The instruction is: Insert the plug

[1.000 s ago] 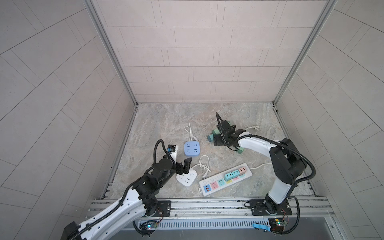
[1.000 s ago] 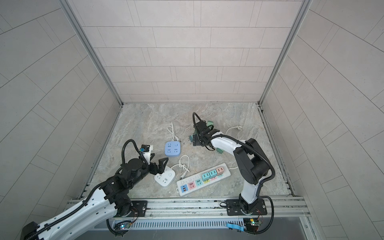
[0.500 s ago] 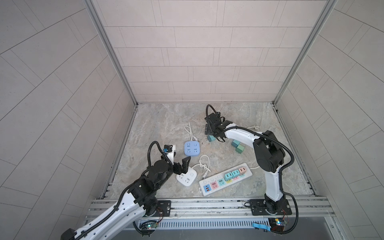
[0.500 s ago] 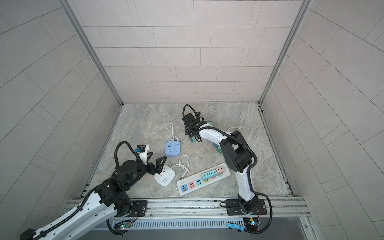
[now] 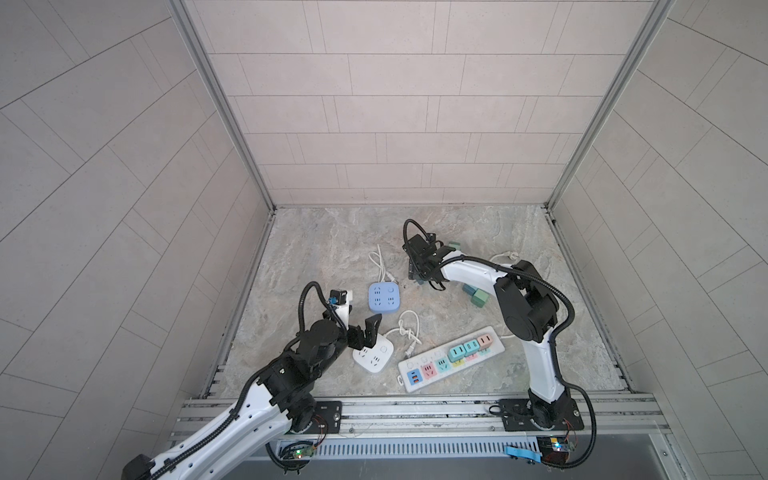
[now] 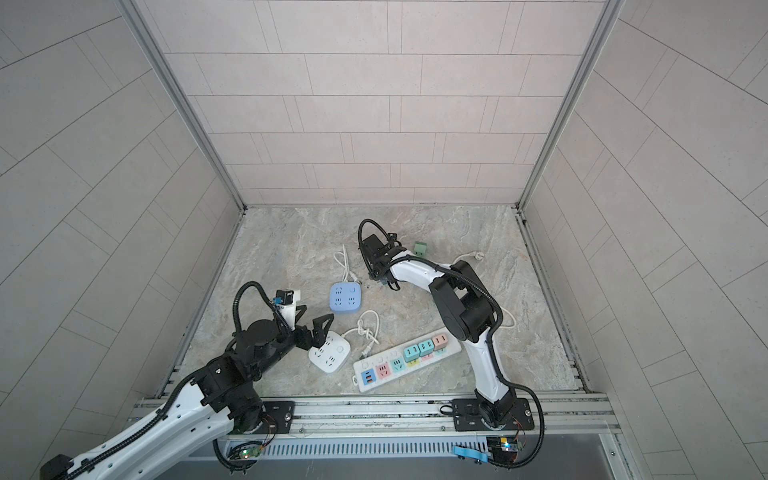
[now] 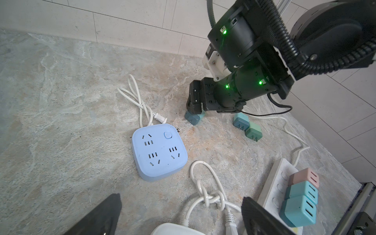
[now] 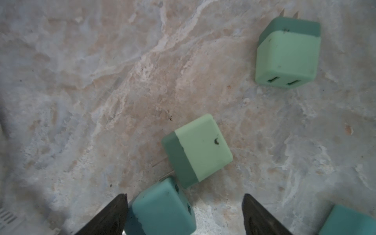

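Plug (image 8: 162,207), the teal one, where is it?
— On the worktop (image 5: 332,249), between the right claw's (image 8: 184,195) spread fingers, against one, ungripped. The left claw (image 7: 181,197) gapes, empty.
— Counts?
— Five plugs loose, three seated in the long strip (image 5: 422,360); one blue socket block (image 5: 384,297), one white socket block (image 5: 372,353).

Power strip (image 5: 451,365) front (three plugs (image 5: 471,347) in it), loose plugs (image 5: 479,298) behind, sockets (image 5: 384,297) left
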Robot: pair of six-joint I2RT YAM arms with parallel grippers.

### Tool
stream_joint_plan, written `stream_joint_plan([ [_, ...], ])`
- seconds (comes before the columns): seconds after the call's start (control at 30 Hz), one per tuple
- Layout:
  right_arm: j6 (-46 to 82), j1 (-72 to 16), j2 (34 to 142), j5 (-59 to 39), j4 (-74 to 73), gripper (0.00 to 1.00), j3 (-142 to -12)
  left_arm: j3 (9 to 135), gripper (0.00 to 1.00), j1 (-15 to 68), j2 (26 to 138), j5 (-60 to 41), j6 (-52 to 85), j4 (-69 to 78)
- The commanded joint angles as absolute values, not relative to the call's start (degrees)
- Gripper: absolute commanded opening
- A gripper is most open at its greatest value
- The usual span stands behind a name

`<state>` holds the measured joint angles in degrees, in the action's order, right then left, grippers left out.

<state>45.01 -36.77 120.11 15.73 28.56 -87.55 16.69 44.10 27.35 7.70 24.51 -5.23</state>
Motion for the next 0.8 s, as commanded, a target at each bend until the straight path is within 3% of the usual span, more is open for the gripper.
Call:
stream_joint_plan([
  [0.0,44.99,-37.36,118.57,16.44,29.17,0.9,-85.79,17.05,1.0,43.69,26.73,7.96,24.7,-4.75],
  [0.37,44.15,-37.39,113.86,15.14,25.46,0.85,-78.07,15.6,1.0,43.68,25.23,7.91,24.92,-5.38],
  [0.5,41.94,-36.78,113.68,9.98,20.69,0.82,-75.6,15.53,1.0,43.68,25.67,8.0,24.87,-5.0],
  [0.63,39.44,-35.3,115.52,4.13,17.61,0.76,-75.43,15.69,1.0,43.73,26.1,7.93,24.86,-4.85],
  [0.77,37.83,-34.78,116.64,2.11,17.93,0.65,-76.26,15.89,1.0,43.71,26.19,7.87,24.79,-5.06],
])
